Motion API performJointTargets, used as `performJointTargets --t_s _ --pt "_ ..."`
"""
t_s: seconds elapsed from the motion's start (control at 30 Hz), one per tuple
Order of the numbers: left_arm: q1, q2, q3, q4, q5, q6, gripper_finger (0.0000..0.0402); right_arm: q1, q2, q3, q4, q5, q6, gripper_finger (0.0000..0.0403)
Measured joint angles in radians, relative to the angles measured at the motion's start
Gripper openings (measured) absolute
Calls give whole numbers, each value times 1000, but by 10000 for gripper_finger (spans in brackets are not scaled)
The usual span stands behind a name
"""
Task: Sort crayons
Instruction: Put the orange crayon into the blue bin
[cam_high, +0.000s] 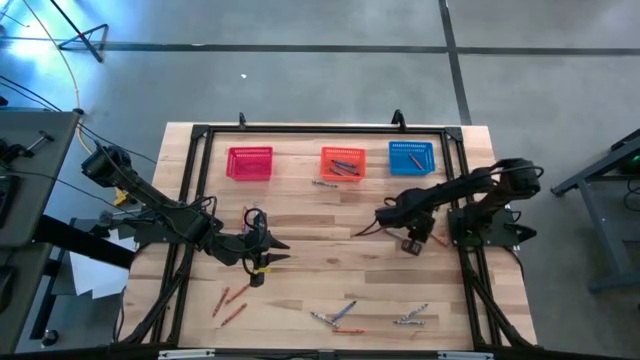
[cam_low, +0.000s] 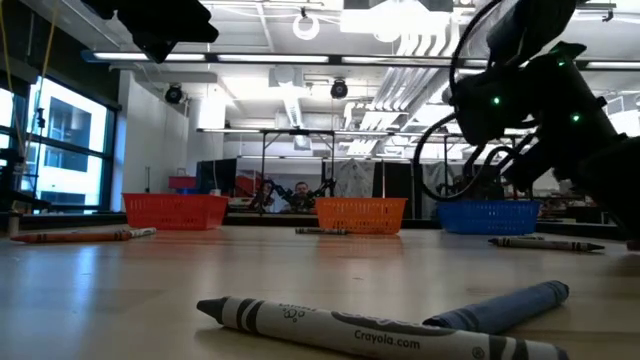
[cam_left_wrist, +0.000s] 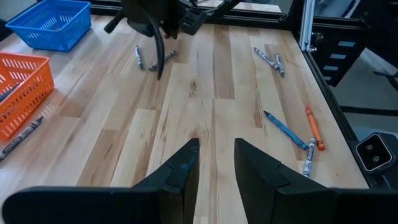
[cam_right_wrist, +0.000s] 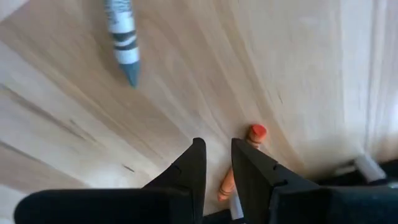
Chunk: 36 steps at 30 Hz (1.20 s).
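Crayons lie scattered on the wooden table: red-orange ones (cam_high: 230, 300) at the near left, grey and bluish ones (cam_high: 335, 317) and grey ones (cam_high: 411, 319) near the front edge. One lies before the orange basket (cam_high: 325, 183). My right gripper (cam_right_wrist: 217, 152) is low over the table's middle right (cam_high: 385, 215), its fingers a narrow gap apart. An orange crayon (cam_right_wrist: 255, 134) lies slanting under its right finger, and a grey-blue crayon (cam_right_wrist: 124, 37) lies farther off. My left gripper (cam_left_wrist: 216, 152) hangs over the middle left (cam_high: 262, 245), fingers slightly apart and empty. My right gripper points down at the orange crayon (cam_right_wrist: 225, 186), which passes behind one finger and shows again in the gap. I cannot tell whether the fingers touch it. My left gripper touches nothing.
A red basket (cam_high: 250, 162), an orange basket (cam_high: 342, 162) and a blue basket (cam_high: 411, 158) stand in a row at the far edge. The orange one holds several crayons. A black frame (cam_high: 200, 135) rims the table. People show in the room behind (cam_low: 285, 195).
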Motion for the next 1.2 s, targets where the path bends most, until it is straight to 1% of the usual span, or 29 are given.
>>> performJointTargets --t_s 0.1,0.23,0.4,0.53,0.63,0.8,0.9,1.03,1.2 --pt "0 0 0 0 3 0 87 0 -1 -25 -15 -6 35 71" --pt "0 0 0 0 3 0 87 -1 -1 -57 -9 -51 53 71" --pt "0 0 0 0 3 0 87 -14 -1 -123 47 -149 104 71" --pt "1 0 0 0 3 0 87 -18 -7 -174 101 -187 140 71" --pt "1 0 0 0 3 0 87 -16 -5 -165 90 -164 135 71" --pt "1 0 0 4 3 0 87 -13 0 -79 51 -98 70 71" --pt "1 0 0 3 3 0 87 -14 -1 -35 26 -72 61 71" --pt "1 0 0 3 4 0 87 -26 -1 -12 -35 -26 68 71" --pt "1 0 0 2 6 0 87 -54 -1 -13 -83 -19 78 71"
